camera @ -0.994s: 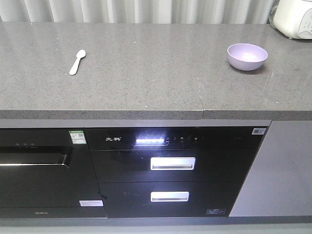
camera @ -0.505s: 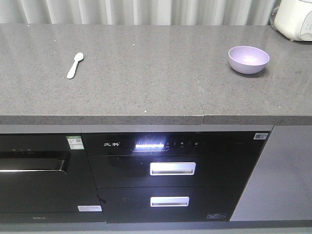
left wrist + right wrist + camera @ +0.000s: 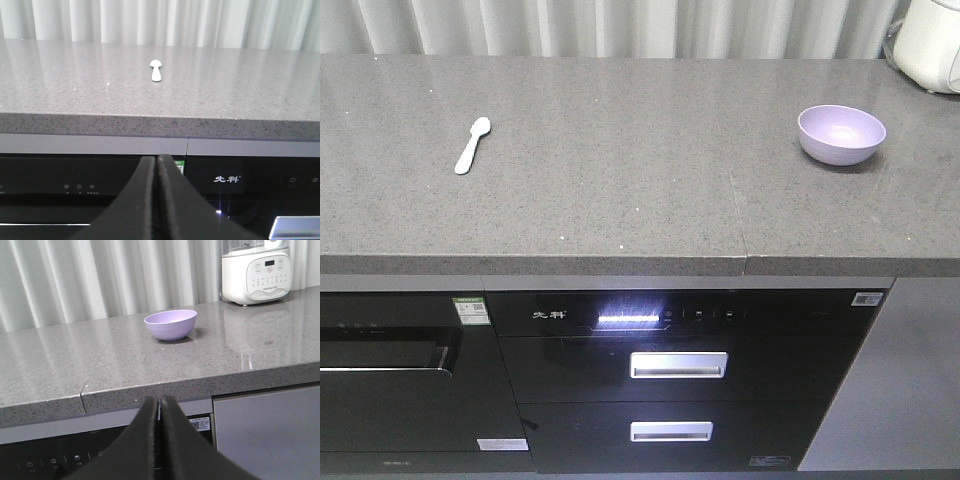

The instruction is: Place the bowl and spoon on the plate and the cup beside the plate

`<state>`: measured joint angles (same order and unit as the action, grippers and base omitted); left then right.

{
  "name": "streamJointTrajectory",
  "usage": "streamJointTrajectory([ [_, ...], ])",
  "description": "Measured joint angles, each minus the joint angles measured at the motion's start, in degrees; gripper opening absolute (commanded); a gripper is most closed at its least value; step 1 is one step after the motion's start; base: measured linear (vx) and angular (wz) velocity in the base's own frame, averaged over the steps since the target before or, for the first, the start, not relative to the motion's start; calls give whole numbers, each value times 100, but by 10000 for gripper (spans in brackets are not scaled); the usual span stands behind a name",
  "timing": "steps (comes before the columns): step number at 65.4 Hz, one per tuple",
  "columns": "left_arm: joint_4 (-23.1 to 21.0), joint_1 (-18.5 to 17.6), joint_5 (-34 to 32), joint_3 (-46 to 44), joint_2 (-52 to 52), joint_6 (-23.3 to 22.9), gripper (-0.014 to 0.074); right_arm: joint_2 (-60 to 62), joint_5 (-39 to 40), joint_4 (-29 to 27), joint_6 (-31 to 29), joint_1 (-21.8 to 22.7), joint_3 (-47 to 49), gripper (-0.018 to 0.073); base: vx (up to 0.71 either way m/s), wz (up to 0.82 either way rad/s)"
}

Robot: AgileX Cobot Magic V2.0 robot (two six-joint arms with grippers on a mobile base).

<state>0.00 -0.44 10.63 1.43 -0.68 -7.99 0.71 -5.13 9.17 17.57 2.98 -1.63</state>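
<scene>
Countertop: a grey speckled stone slab point(image 3: 620, 180) is running the full width of the room, its front edge sitting ahead of and above both pincers' tips.
Curtain: a pale pleated curtain point(image 3: 620, 25) is hanging behind the slab, far ahead of both pincers.
Appliance bank: black glass fronts point(image 3: 680, 400) with two silver handles are standing under the slab, level with the pincers and right ahead of them.
Cabinet panel: a plain grey panel point(image 3: 265, 435) is filling the space just to the right of the right pincer.
Kitchen machine: a white appliance with a button panel point(image 3: 256, 271) is standing at the back of the slab, ahead of the right pincer and well off to its right.
Left pincer: the left pincer point(image 3: 156, 159) is pointing at the slab edge with its dark fingers pressed together, gripping nothing.
Right pincer: the right pincer point(image 3: 160, 401) is aiming the same way, fingers likewise pressed together and bare.
Bowl: the bowl point(image 3: 171, 324) is sitting upright on the slab, nearly straight ahead of the right pincer, a touch to its right and well apart from it.
Spoon: the spoon point(image 3: 155, 70) is lying flat on the slab, straight ahead of the left pincer, scoop end pointing away from it.
Seam: a thin joint point(image 3: 95, 365) is crossing the slab ahead-left of the right pincer.
Display: a lit white strip point(image 3: 632, 319) is glowing on the black front.
</scene>
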Motion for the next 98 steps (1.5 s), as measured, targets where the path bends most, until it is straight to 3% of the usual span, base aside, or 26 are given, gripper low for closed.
streamJointTrajectory([
  [98,0,0,0,0,0,0,-6,0,0,0,0,0,0,15,7,0],
])
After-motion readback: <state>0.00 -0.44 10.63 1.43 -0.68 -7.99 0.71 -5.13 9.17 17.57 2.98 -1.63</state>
